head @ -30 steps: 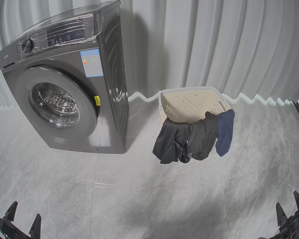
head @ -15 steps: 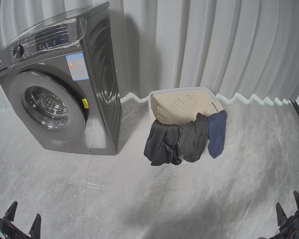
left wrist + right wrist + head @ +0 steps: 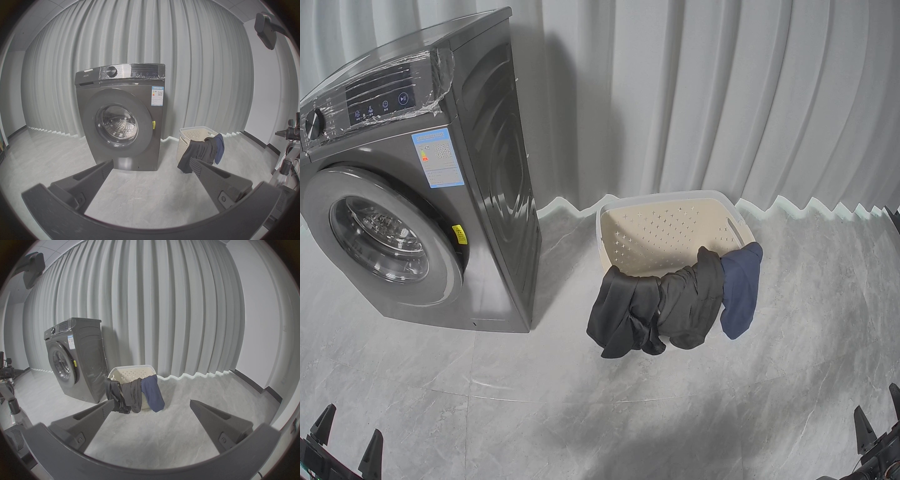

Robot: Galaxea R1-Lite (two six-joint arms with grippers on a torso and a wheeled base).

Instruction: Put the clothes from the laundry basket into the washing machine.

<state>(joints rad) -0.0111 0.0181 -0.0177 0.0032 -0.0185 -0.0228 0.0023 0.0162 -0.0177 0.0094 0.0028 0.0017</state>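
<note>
A cream laundry basket [image 3: 669, 231] stands on the floor by the curtain, right of the grey washing machine [image 3: 419, 187]. Dark clothes [image 3: 653, 306] and a navy garment [image 3: 740, 287] hang over its front rim. The machine's round door [image 3: 381, 244] is shut. My left gripper [image 3: 347, 437] sits low at the near left, open and holding nothing, far from the basket [image 3: 195, 134] and facing the machine [image 3: 122, 118]. My right gripper [image 3: 878, 419] is at the near right, open, with nothing between its fingers. From it the clothes [image 3: 131, 394] lie ahead and the machine [image 3: 76, 358] stands off to the left.
White pleated curtains [image 3: 706, 94] close off the back. Grey marble-look floor [image 3: 581, 406] stretches between me and the basket. My right arm [image 3: 287, 150] shows at the side in the left wrist view.
The whole head view has shifted: the machine and basket sit further left and lower in the picture, so the camera moved. Both grippers hold the same places at the bottom corners.
</note>
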